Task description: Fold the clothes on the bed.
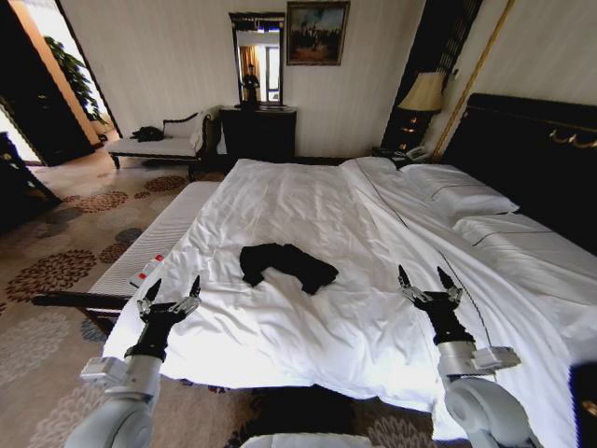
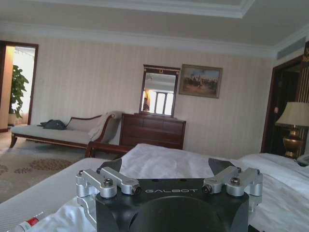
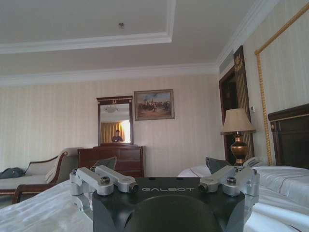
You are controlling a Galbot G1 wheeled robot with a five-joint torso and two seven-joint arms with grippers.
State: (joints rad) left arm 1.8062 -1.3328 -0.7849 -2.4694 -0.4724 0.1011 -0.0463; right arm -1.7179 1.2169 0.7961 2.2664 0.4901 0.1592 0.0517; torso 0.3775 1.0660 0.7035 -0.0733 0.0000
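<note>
Clothes (image 1: 284,263) crumpled on bed (image 1: 308,205); both tools open, nearer

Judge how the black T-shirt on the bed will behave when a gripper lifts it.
The black T-shirt lies crumpled with folds, so it probably is floppy and would drape from one grip point. It looks thin and small on the bed, so likely light. Pushed, it would probably bunch rather than slide.

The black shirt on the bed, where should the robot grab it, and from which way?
Best guess: the black shirt lies crumpled flat on the white bed, so come down from above and pinch its raised outer edges. The left gripper suits the near-left corner, the right gripper the right end. Both hover open at the bed's near edge.
</note>
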